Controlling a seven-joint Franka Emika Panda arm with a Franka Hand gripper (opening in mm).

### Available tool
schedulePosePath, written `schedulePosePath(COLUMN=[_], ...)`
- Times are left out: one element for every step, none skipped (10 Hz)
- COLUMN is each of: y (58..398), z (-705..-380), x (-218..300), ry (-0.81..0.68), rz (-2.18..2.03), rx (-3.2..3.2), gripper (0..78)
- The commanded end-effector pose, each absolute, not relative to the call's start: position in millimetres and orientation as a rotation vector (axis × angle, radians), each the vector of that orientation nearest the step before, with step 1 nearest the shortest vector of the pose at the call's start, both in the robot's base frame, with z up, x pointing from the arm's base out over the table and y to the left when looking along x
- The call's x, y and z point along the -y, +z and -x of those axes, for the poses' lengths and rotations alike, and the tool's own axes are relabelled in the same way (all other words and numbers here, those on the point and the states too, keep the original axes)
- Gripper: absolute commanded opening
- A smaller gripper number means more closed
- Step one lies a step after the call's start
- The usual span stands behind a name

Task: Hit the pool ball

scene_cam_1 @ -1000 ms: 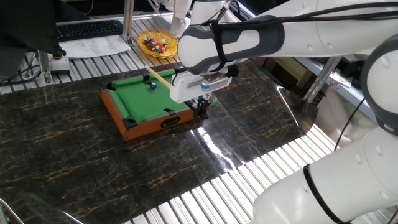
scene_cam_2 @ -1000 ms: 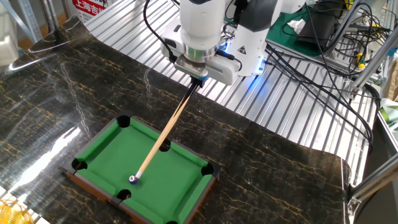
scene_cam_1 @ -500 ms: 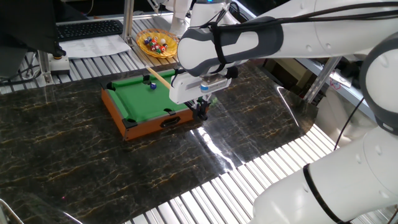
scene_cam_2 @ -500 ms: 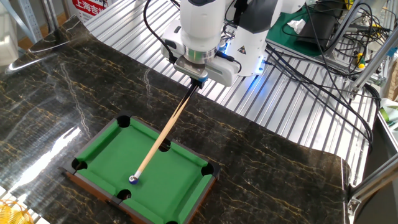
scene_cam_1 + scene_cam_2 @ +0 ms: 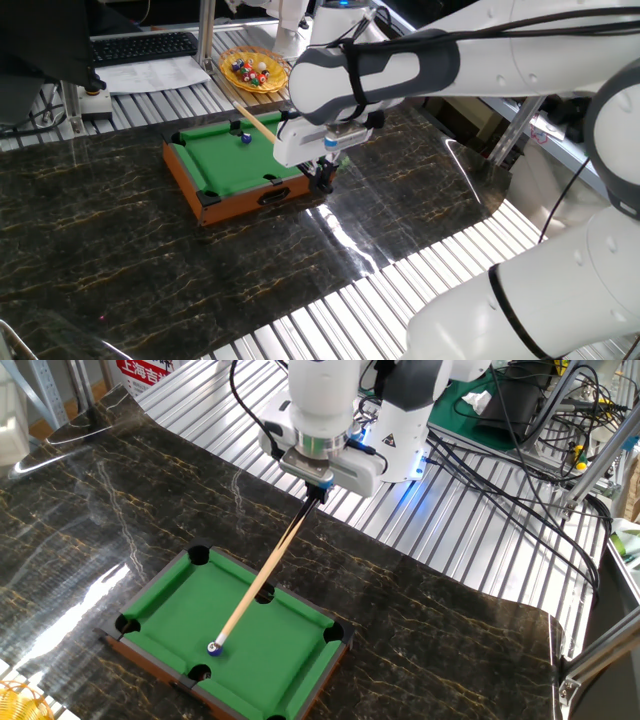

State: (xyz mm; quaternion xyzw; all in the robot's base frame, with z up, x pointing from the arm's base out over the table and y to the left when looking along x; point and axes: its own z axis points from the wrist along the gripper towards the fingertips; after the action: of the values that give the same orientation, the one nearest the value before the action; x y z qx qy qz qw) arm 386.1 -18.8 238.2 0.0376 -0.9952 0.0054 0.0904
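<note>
Red sign (image 5: 148, 370) beyond the mini pool table (image 5: 165, 603): writing partly readable. Gripper (image 5: 318, 485) clamped on the wooden cue (image 5: 265, 571), angled down over the felt. Cue tip is in the air above the pool ball (image 5: 213, 648), near the table's far-side middle pocket (image 5: 197, 673).

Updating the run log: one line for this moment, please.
gripper: shut on cue stick | cue tip: in the air above pool ball | mini pool table: ball unpocketed

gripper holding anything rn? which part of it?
Yes. The gripper is shut on the cue, holding it at its butt end. The shaft slants down over the pool table, with the tip in the air above the pool ball.
</note>
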Motion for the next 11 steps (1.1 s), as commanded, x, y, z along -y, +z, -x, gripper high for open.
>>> schedulePosePath(y=[221,211,210,208,205,205,203,201,198,195,194], z=[-352,-327,-324,-314,-310,-310,-311,-312,-312,-312,-313], x=[33,41,41,43,45,45,50,53,56,58,58], ry=[0.004,0.022,0.026,0.059,0.056,0.055,0.075,0.080,0.083,0.076,0.063], rz=[-0.113,-0.098,-0.093,-0.092,-0.098,-0.098,-0.110,-0.128,-0.141,-0.156,-0.159], rx=[2.960,2.922,2.908,2.870,2.860,2.855,2.840,2.838,2.838,2.838,2.840], gripper=[1.1,1.1,1.1,1.1,1.1,1.1,1.1,1.1,1.1,1.1,1.1])
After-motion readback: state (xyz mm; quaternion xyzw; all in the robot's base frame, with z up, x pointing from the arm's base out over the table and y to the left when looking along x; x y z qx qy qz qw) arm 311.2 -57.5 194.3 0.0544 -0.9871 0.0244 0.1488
